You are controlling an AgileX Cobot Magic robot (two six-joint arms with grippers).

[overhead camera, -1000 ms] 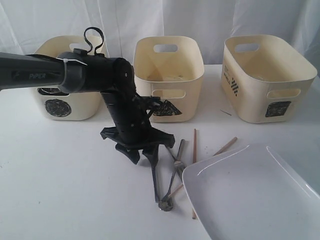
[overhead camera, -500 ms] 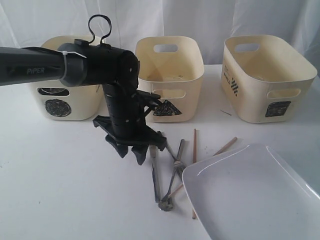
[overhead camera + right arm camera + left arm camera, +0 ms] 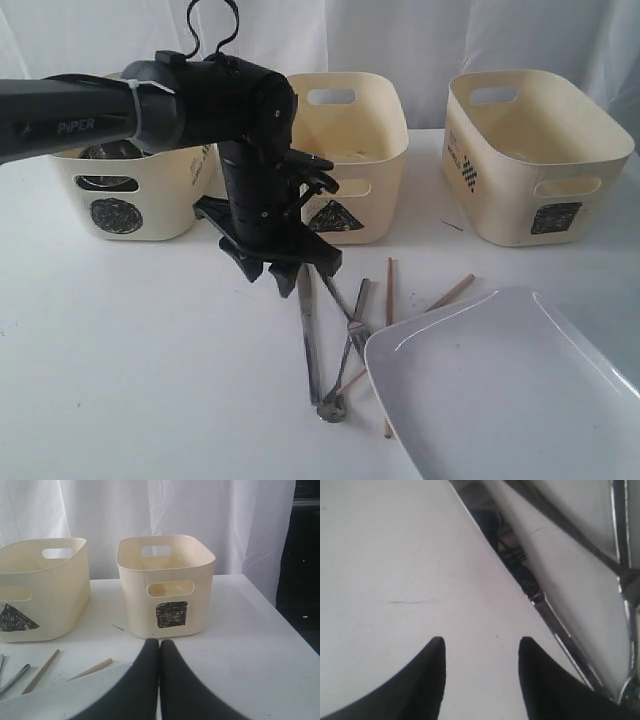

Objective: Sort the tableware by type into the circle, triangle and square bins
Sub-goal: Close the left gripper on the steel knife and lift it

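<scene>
We see the circle bin (image 3: 160, 200) far left on the white table (image 3: 130, 360), with something steel showing through its handle cut-out. Just right of it, the left gripper (image 3: 283, 283) hangs point-down over the table. Its claw is apart with nothing between the fingers (image 3: 432, 680), and bare table lies beneath them in the wrist view. The steel cutlery (image 3: 309, 340) lies in a loose heap below and just right of that gripper, not gripped. We can't tell fork from spoon. The triangle bin (image 3: 375, 140) stands behind, in the middle. Two wooden chopsticks lie on the table: one (image 3: 389, 285) beside the cutlery, and one (image 3: 452, 292) angled toward the large white rectangular plate (image 3: 500, 400). The plate sits front right, its edge touching the cutlery heap. The square bin (image 3: 500, 190) is far right. The right gripper (image 3: 159, 642) shows in its own wrist view only, claw pressed together and holding nothing, facing the square bin.
</scene>
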